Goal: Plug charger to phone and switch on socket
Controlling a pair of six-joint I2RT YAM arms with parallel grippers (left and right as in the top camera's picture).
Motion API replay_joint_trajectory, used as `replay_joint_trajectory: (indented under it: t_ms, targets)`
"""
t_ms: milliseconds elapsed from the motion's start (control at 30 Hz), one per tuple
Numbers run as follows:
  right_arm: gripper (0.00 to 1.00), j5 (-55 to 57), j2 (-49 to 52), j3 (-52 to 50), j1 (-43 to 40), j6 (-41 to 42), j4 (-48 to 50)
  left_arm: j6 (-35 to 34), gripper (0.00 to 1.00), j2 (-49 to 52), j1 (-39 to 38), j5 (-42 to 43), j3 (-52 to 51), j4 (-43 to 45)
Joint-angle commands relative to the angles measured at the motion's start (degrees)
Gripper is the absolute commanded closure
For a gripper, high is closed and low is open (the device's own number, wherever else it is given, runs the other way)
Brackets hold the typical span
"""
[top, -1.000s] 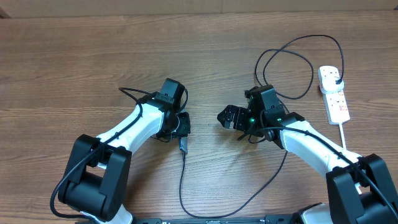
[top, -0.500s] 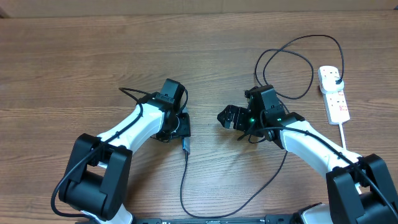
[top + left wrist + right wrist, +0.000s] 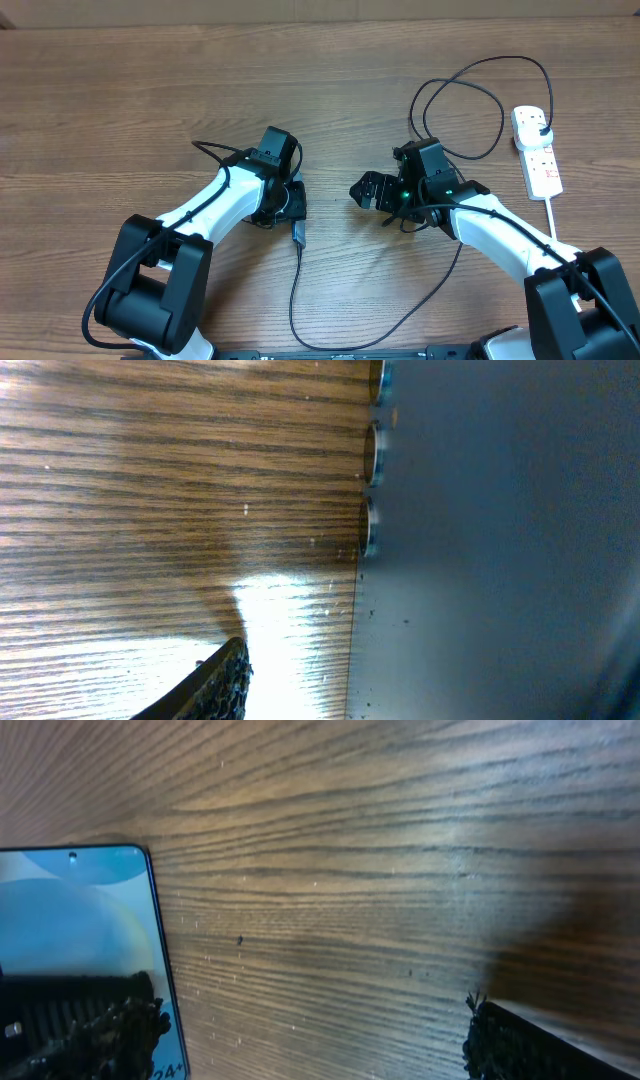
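Phone: the phone [image 3: 70,920] is near the middle of the worktop [image 3: 150,90], well away from every edge and mostly hidden under the left claw [image 3: 291,208]. It seems tipped up on a long side, with the lit screen toward the right arm and the dark back with lens rings [image 3: 370,455] toward the left wrist camera.
Charger, phone end: the charger [image 3: 291,295] runs up from the near edge, and in the overhead view its tip meets the phone's near end. It looks plugged in, but the joint is too small to be sure.
Charger, socket end: its white plug [image 3: 540,124] sits in the far outlet of the socket [image 3: 537,150].
Socket: it lies close to the right edge, toward the far right corner. Whether either red-marked switch is on cannot be read.
Left claw: one fingertip [image 3: 225,680] shows, apart from the phone's back. The other is hidden, but the claw has released the phone.
Right claw: the right claw [image 3: 362,188] is released, jaws spread wide and empty, near the phone and well apart from the socket.
Done, by judgement: the plug is in the socket, and the tip is likely in the phone.
Left to do: make sure the tip is seated, then press the socket's switch, which is probably a job for the right arm as the nearer one.
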Motion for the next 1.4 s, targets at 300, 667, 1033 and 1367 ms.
replay_joint_trajectory:
  t_ms: [300,667,1033,1367]
  targets:
    - [0.23,-8.41,-1.11,0.55,-0.13,-0.5,-1.81,0.76,0.56,1.6,-0.37,-0.87,0.09,-0.44]
    - [0.75,-14.01,-1.09,0.5,7.19,-0.02,-5.92,0.79,0.56,1.6,-0.37,-0.9,0.09,-0.42]
    - [0.9,-14.16,-1.09,0.5,15.65,7.74,-1.84,0.79,0.55,1.6,-0.37,-1.05,0.09,-0.42]
    - [0.65,-10.32,-1.09,0.5,19.37,9.05,5.2,0.76,0.55,1.6,-0.37,-0.94,0.09,-0.46]
